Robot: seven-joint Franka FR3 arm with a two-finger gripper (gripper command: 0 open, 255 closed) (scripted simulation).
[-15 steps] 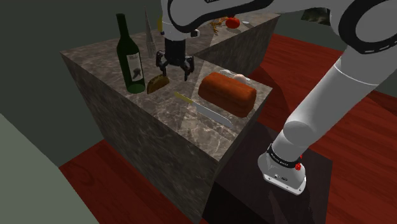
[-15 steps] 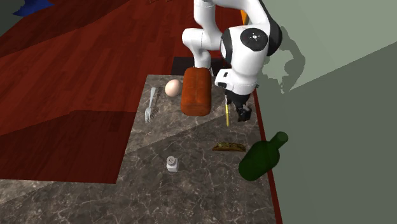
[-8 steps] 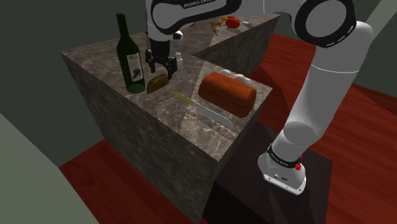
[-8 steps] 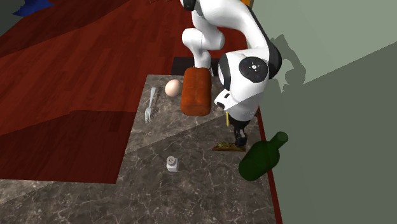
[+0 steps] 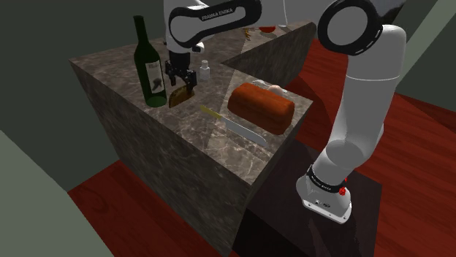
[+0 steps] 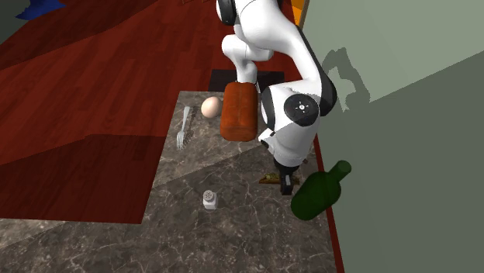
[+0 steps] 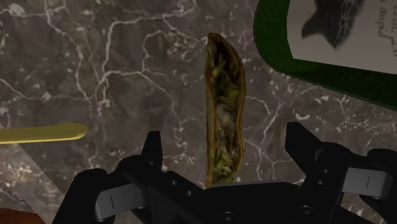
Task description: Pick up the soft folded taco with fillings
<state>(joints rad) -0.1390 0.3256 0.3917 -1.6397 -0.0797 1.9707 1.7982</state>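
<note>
- The pincer [image 7: 226, 153] is spread wide and holding nothing. The taco [image 7: 224, 108] sits in the gap between the two fingers [image 7: 153, 151] with space on both sides, so it's not gripped yet.
- The taco is on the marble surface [image 5: 146, 139], standing on its fold with the filling facing up. In the shoulder view it's right under the pincer. From the taco, the green bottle [image 5: 149, 66] is just beside it at about 10 o'clock, the loaf [image 5: 261, 106] is off at 3 o'clock, and the yellow-handled knife [image 5: 232, 125] is at 4 o'clock.
- My guess at the step: it's lined up, and what's left is the last bit of drop and the squeeze.
- It's a soft taco, so a hard squeeze probably flattens it and pushes filling out the top. Too light and it slides out on the lift.
- The fingers look closer to one end of the taco than its middle, so it might droop or pivot once it's up.
- The bottle worries me most. It's tall, narrow and near the surface's edge, and the finger on that side could nudge it over.
</note>
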